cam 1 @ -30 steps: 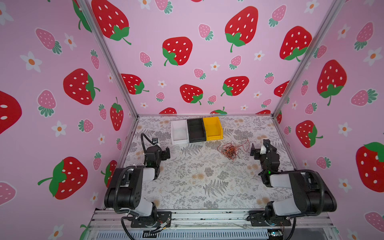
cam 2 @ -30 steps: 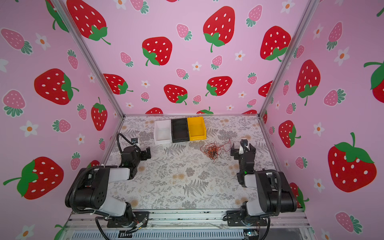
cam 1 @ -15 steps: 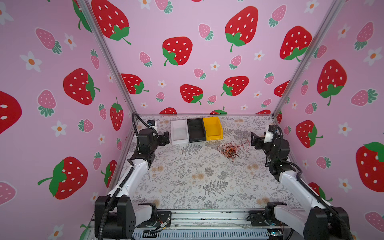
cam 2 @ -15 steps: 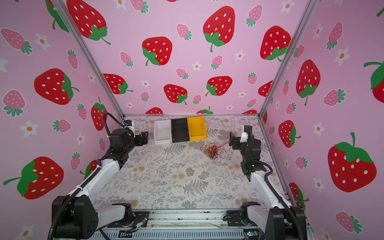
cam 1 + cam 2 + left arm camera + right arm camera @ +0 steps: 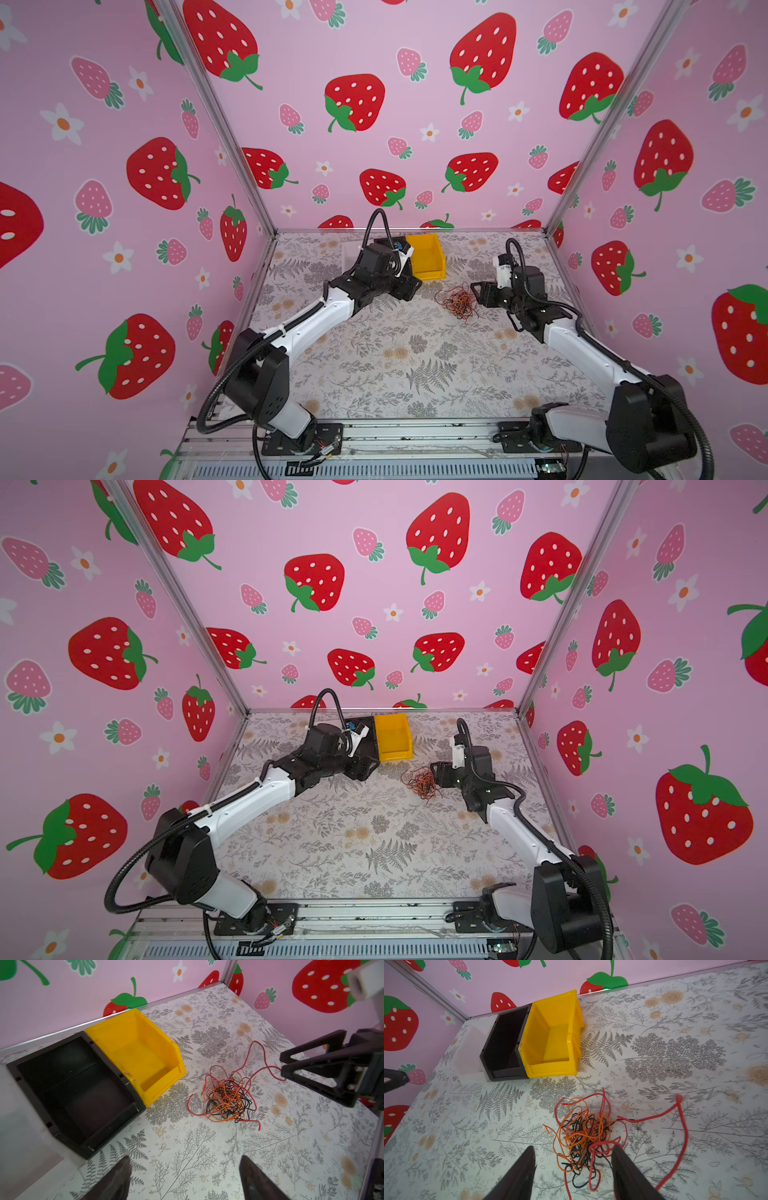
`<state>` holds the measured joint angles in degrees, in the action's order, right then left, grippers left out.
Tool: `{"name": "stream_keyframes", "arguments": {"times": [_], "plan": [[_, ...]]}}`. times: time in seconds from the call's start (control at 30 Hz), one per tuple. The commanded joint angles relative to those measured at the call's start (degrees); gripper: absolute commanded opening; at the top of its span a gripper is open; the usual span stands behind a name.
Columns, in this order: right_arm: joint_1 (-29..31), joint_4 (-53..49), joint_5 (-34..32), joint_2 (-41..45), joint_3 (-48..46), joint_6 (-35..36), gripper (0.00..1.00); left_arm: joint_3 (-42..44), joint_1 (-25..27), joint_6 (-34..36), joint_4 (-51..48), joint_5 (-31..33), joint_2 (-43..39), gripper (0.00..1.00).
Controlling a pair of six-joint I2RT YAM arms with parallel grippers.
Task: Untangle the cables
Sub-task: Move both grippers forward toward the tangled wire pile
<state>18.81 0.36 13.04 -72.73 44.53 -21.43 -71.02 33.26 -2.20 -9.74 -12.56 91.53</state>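
Observation:
The cables [image 5: 457, 301] lie as one small tangle of orange, black and red wires on the floral table [image 5: 395, 365], in front of the yellow bin. My right gripper [image 5: 573, 1153] is open. Its fingers stand above the tangle [image 5: 583, 1138]. In both top views the right gripper [image 5: 434, 773] sits at the tangle's right edge. My left gripper [image 5: 184, 1167] is open over bare table, short of the tangle [image 5: 226, 1097] on its left, with nothing between its fingers.
A yellow bin [image 5: 135, 1049], a black bin [image 5: 72, 1088] and a white bin [image 5: 471, 1051] stand side by side at the back wall. In a top view my left arm [image 5: 332, 307] covers most of the black bin. Pink strawberry walls enclose three sides.
Both arms have unfolded from their rest pose near the front rail and reached forward. The right gripper has moved in above the tangle, and the left has moved in front of the bins.

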Motion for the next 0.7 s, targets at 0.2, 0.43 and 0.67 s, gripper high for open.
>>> {"name": "stream_keyframes", "arguments": {"times": [0.2, 0.43, 0.67], "plan": [[0.4, -12.4, -8.6, -3.4, 5.8, 3.1, 0.50, -10.9, 5.5, 6.6, -3.2, -1.2, 9.2, 0.81], [0.4, -15.8, -6.9, -3.2, 6.1, 4.1, 0.44, -17.0, 6.7, 5.9, -3.2, -1.1, 16.2, 0.77], [0.4, -16.6, -10.1, -3.9, 5.9, 5.0, 0.33, -19.0, 8.0, 5.5, -3.1, -1.8, 20.2, 0.77]]}}
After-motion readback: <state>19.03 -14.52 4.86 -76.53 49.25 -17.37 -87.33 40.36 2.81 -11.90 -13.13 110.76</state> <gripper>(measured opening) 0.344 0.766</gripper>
